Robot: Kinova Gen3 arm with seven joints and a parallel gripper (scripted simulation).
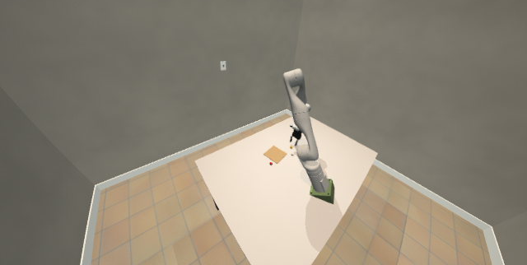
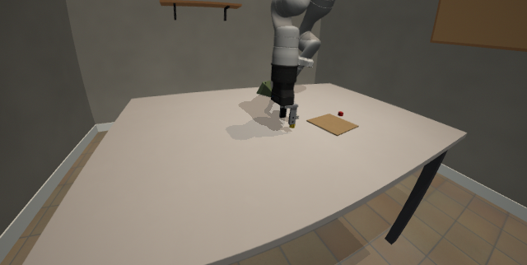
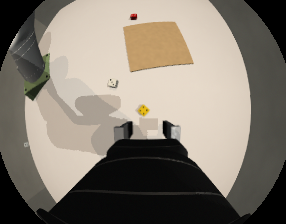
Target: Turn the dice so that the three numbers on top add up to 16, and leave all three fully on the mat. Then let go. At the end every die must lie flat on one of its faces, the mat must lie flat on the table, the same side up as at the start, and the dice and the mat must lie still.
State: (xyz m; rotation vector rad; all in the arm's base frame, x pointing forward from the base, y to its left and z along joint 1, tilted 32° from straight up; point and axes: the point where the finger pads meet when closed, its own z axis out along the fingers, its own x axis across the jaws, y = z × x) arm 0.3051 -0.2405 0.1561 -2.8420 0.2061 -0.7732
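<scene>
A brown square mat [image 1: 275, 154] [image 2: 333, 124] [image 3: 156, 44] lies flat on the table and no die is on it. A red die [image 1: 271, 164] [image 2: 340, 113] [image 3: 134, 16] sits on the table just off one mat edge. A yellow die [image 1: 291, 147] [image 2: 291, 125] [image 3: 143, 110] lies on the table a short way from the mat. A white die [image 3: 113, 84] lies a little nearer the mat, beside the yellow one. My gripper [image 1: 294, 141] [image 2: 288, 118] [image 3: 147, 127] is open and empty, pointing down, low over the table right at the yellow die. The red and white dice's top numbers are too small to read.
The arm's green base [image 1: 322, 192] [image 2: 264, 88] [image 3: 35, 79] stands on the pale table [image 1: 255, 199] [image 2: 185, 166] beyond the white die. A wall shelf [image 2: 200, 4] and a cork board [image 2: 482, 7] hang far off.
</scene>
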